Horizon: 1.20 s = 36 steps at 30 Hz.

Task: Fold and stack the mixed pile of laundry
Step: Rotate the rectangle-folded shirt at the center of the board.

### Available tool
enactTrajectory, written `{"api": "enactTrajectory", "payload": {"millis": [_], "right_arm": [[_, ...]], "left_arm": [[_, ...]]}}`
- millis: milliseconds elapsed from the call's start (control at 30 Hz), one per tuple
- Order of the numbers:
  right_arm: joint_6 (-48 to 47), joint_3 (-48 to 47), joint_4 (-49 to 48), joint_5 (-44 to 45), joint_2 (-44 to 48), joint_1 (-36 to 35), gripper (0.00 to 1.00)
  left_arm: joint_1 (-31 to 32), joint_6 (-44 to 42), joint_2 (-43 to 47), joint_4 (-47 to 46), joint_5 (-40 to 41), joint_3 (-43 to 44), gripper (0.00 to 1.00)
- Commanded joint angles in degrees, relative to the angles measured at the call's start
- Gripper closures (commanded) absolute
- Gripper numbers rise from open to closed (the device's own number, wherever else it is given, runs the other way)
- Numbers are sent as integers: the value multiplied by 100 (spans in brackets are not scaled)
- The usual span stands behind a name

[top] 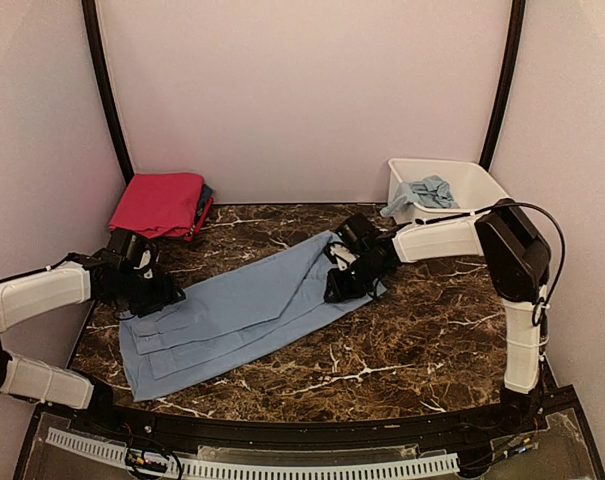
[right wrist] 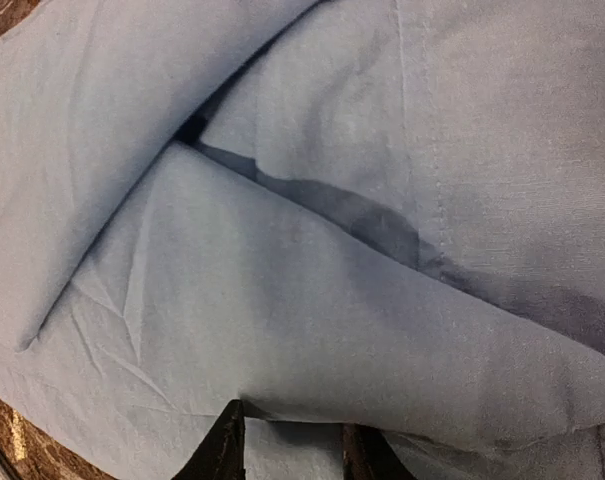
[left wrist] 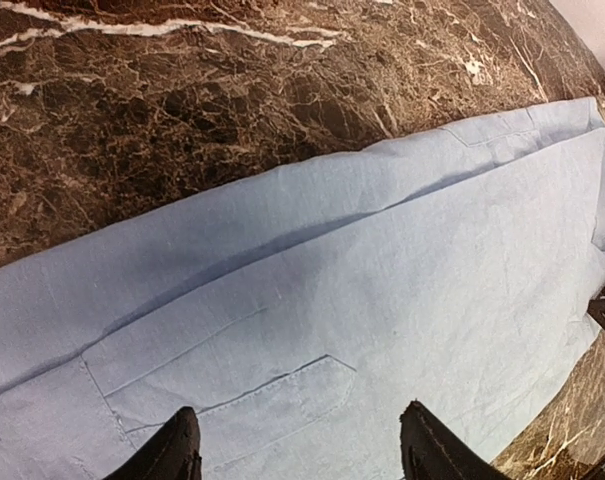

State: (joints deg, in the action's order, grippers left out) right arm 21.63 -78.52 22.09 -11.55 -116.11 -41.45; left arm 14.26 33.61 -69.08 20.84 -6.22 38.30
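The long pale blue cloth shirt lies flat across the dark marble table [top: 412, 345]. The L gripper [left wrist: 299, 425] is over the cuff end w/ fingers wide apart, holding nothing. The R gripper [right wrist: 294, 435] pinches the other end's fold. The folded pink-red cloth [top: 160, 204] sits back left.

The left arm [top: 44, 290] reaches in low from the left edge, forearm near level. Its left gripper [left wrist: 300, 445] points downward, its two dark fingers [left wrist: 177, 450] standing well apart with nothing between them. The right arm [top: 442, 238] rises from its base, bends at the elbow and extends inward. The right gripper [right wrist: 294, 455] has its jaws drawn narrow, apparently pinching a fold of the pale blue shirt [right wrist: 312, 330].
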Motion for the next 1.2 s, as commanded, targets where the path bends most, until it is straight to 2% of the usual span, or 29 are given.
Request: {"api": "enactTrajectory", "payload": {"millis": [0,167,333,433,500,600,733,867,1033,1167], "right_arm": [[-181,-539,230,293,-579,365,70],[-580,-1734,673,696,-1289,664,70],[-1085,-3957,1344,1052,-2413,946,71],[-1291,-5230,1822,1111,-2825,980,71],[-1310,-5532,1920,1019,-2738,990,69],[-1227,-5026,1526,623,-2103,983,67],[-1029,-3757,858,28,-1059,988,64],[-939,-2878,677,-209,-338,990,63],[-854,-1796,409,-330,435,996,62],[-847,-1260,375,-281,893,1003,62]], "left_arm": [[39,-119,351,-39,11,-20,32],[204,-172,344,-269,-158,-81,32],[843,-392,81,-244,25,132,36],[1315,-608,-342,110,467,475,38],[1598,-716,-665,562,1039,795,40],[1699,-747,-1064,1169,1530,1218,44],[1707,-1044,-1705,1545,1704,1611,56],[1901,-1268,-2307,1877,1895,1864,66],[2345,-1282,-2999,2093,1701,2024,75],[2841,-1107,-3547,2239,1154,2320,81]]}}
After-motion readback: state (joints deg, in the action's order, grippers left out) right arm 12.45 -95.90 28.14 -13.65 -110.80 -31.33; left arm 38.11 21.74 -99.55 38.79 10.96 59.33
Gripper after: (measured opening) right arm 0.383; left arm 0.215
